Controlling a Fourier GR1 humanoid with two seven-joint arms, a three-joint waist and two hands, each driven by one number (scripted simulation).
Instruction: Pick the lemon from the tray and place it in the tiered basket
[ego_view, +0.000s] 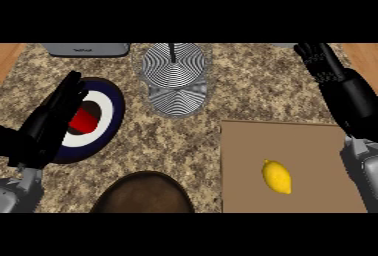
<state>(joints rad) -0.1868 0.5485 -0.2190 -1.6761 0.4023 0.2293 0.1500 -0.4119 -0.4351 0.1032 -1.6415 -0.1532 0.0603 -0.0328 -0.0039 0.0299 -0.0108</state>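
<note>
A yellow lemon (277, 176) lies on the brown tray (244, 150) at the lower right of the counter. The tiered basket (175, 77), grey wire with a striped look, stands at the top centre, with nothing visible in it. My right hand (322, 62) is raised along the right edge, beyond the tray's far corner, fingers straight and holding nothing. At the left, my left hand (52, 120) rests open with fingers up, partly covering a plate.
A blue, white and red plate (107, 115) lies at the left under my left hand. A dark brown bowl (144, 192) sits at the bottom centre. A grey appliance (85, 49) is at the top left. Speckled granite counter lies between tray and basket.
</note>
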